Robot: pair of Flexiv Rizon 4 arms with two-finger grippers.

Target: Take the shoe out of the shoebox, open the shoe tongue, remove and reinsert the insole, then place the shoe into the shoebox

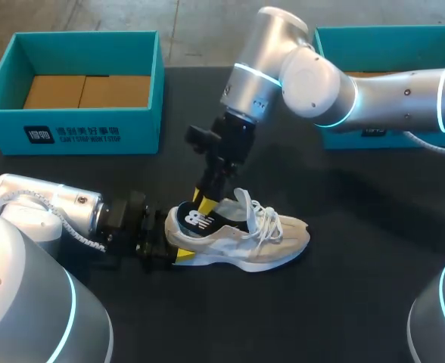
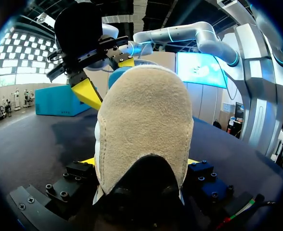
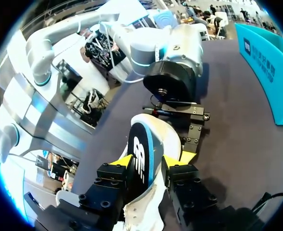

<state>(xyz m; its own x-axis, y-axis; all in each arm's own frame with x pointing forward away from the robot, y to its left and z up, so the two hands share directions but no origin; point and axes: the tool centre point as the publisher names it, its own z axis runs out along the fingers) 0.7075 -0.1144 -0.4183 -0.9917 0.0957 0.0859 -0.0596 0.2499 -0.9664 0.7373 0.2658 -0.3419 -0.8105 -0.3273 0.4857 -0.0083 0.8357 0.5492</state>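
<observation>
1 shoe tight between left jaws, 1 insole at part-open right jaws, 2 shoeboxes behind

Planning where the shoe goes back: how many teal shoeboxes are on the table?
2. One open teal cardboard shoebox sits far left on the black table; the other teal cardboard shoebox sits far right, partly hidden behind the right arm. No third shows.
</observation>
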